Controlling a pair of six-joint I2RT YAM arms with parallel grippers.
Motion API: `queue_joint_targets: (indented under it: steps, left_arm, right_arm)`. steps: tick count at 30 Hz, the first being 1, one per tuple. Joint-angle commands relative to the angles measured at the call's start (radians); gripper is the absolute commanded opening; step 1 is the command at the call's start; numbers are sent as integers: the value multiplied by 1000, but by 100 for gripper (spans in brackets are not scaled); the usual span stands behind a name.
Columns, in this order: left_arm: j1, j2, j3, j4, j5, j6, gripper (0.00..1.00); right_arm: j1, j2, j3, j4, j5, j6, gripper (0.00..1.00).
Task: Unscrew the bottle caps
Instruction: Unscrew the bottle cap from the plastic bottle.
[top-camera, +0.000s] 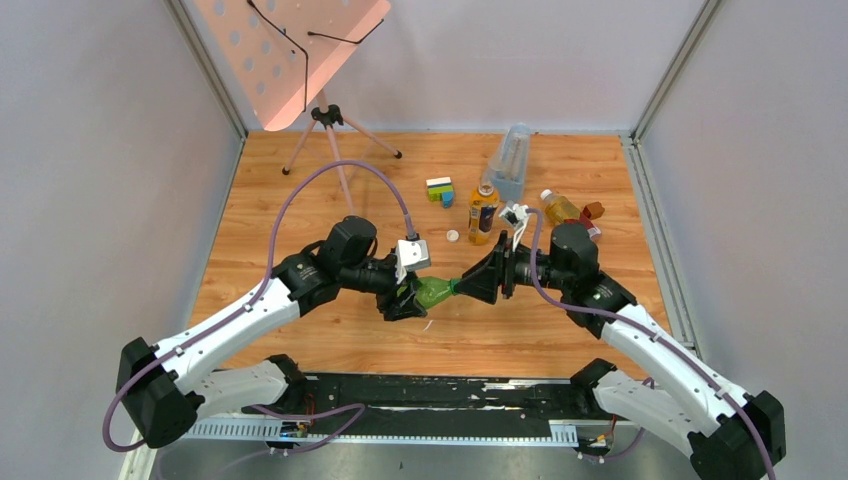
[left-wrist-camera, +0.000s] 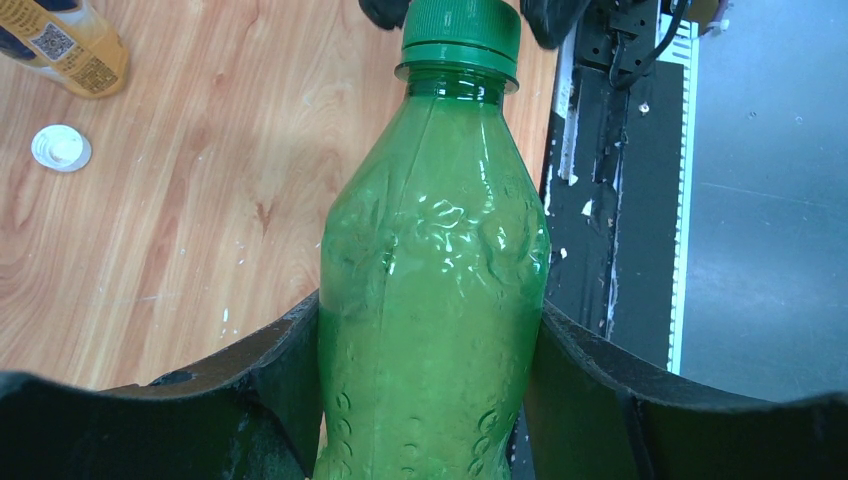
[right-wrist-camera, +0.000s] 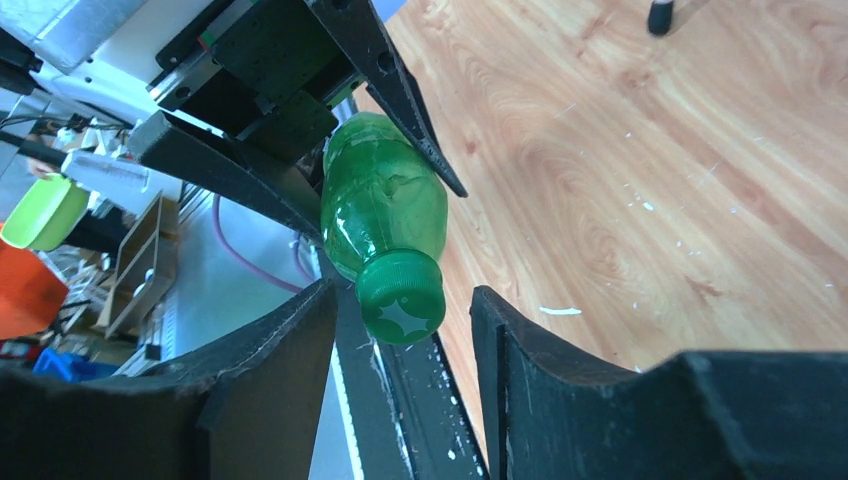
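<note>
A green bottle is held level above the table, and my left gripper is shut on its body. Its green cap points to the right. My right gripper is open, with one jaw on each side of that cap and a gap on both sides. An amber bottle with a yellow label stands behind, a loose white cap on the wood beside it. An amber bottle with a red label lies at the right with a white cap on it.
A tall clear bluish container stands at the back, with toy bricks to its left. A reddish-brown block lies by the lying bottle. A tripod stand is at the back left. The black base rail runs along the near edge.
</note>
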Motion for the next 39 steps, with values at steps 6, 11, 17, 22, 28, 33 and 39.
queue_joint_targets:
  steps: [6, 11, 17, 22, 28, 33, 39]
  left_arm:
    - [-4, -34, 24, 44, -6, 23, 0]
    - [-4, -35, 23, 44, -3, 19, 0]
    - [-4, -33, 25, 44, 27, 13, 0]
    - [-4, -19, 31, 58, 94, -5, 0]
    - [-4, 16, 37, 50, 171, -26, 0]
    - [-4, 22, 31, 58, 189, -35, 0]
    - [-4, -9, -3, 100, 59, -48, 0]
  right_arm:
    - [-2, 49, 54, -4, -122, 38, 41]
    - [-1, 38, 44, -1, -115, 13, 10]
    - [-1, 29, 39, 17, -119, -76, 0]
    - [-1, -5, -2, 80, -140, -275, 0]
    - [-1, -29, -18, 152, -173, -506, 0]
    - [0, -40, 2, 137, -143, -636, 0]
    - [0, -57, -3, 143, 58, -408, 34]
